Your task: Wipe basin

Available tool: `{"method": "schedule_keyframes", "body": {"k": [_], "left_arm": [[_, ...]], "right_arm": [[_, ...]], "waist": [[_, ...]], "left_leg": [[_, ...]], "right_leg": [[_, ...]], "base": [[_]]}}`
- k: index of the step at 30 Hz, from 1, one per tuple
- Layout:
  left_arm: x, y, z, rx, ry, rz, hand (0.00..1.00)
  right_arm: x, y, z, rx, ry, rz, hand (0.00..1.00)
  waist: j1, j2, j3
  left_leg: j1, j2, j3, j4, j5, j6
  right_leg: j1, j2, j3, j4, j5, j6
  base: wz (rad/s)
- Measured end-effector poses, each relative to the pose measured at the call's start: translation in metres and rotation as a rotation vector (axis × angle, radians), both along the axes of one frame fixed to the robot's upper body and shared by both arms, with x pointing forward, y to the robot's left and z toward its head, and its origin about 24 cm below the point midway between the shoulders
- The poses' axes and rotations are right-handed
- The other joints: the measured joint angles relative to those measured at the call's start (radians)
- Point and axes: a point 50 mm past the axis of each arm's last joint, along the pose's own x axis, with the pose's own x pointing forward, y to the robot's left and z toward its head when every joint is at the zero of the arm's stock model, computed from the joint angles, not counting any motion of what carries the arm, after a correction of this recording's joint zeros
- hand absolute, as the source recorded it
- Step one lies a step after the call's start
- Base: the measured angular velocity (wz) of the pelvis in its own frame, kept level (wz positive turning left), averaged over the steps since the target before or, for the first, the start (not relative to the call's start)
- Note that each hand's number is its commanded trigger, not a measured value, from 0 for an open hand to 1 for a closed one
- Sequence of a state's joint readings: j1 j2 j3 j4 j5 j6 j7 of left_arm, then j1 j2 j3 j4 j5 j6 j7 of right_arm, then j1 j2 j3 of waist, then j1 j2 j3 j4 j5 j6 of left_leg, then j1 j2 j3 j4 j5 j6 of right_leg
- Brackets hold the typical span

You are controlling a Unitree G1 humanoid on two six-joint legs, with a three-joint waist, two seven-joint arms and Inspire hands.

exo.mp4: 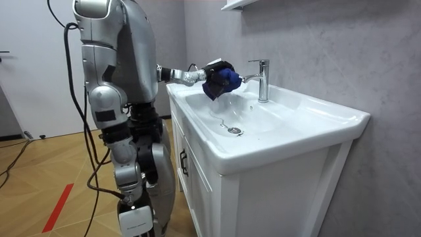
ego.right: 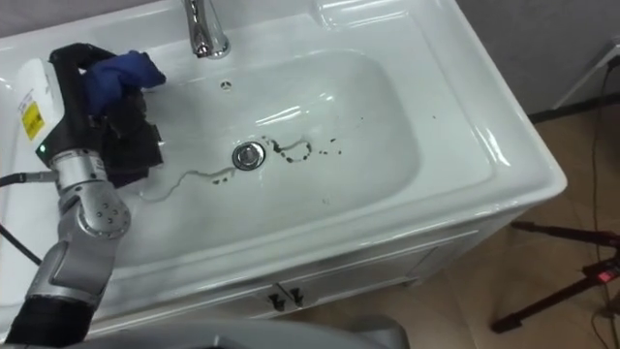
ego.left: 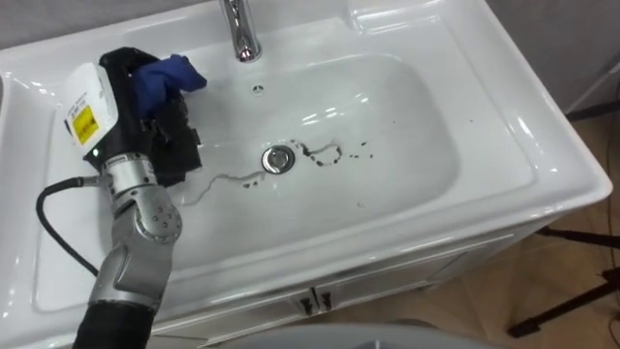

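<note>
Basin (ego.left: 417, 165): dark marks (ego.left: 334, 152) either side of drain (ego.left: 279, 160). Left of drain, left hand (ego.left: 155, 121) clenches blue cloth (ego.left: 167, 76), fingertips hidden beneath it.

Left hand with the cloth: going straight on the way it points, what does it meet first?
The left hand would probably meet the wall behind the basin, left of the faucet; depth is unclear.

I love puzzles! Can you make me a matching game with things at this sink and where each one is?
1. crumpled blue cloth
2. shiny metal tap
3. round metal drain
4. dark dirt marks

A. centre of the white ceramic basin
B. in the left robot hand
C. back rim
D. smeared beside the drain

Pairs: 1-B, 2-C, 3-A, 4-D
</note>
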State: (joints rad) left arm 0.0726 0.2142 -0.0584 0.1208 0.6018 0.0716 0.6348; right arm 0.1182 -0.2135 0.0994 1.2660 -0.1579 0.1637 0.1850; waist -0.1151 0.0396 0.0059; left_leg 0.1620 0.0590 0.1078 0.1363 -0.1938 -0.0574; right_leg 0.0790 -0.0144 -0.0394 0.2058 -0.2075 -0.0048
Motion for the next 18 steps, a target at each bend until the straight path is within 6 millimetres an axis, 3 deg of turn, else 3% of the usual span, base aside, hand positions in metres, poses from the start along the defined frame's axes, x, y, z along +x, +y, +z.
{"method": "schedule_keyframes", "body": {"k": [10, 18], "left_arm": [[0.000, -0.007, -0.004, 0.013, 0.009, -0.028, 1.00], [-0.004, -0.007, -0.023, 0.051, 0.114, -0.046, 1.00]], "right_arm": [[0.003, 0.000, 0.000, -0.008, -0.004, 0.000, 0.00], [-0.002, 0.000, 0.000, -0.007, 0.015, -0.005, 0.00]], "waist": [[-0.018, -0.001, 0.0004], [-0.022, 0.000, 0.0005]], "left_leg": [[0.005, 0.000, 0.000, 0.000, 0.000, 0.000], [0.010, 0.000, 0.003, 0.000, 0.000, 0.001]], "right_leg": [[0.007, 0.000, -0.002, 0.000, 0.001, 0.000], [0.008, 0.001, 0.006, 0.000, 0.002, 0.000]], "base": [[0.00], [-0.02]]}}
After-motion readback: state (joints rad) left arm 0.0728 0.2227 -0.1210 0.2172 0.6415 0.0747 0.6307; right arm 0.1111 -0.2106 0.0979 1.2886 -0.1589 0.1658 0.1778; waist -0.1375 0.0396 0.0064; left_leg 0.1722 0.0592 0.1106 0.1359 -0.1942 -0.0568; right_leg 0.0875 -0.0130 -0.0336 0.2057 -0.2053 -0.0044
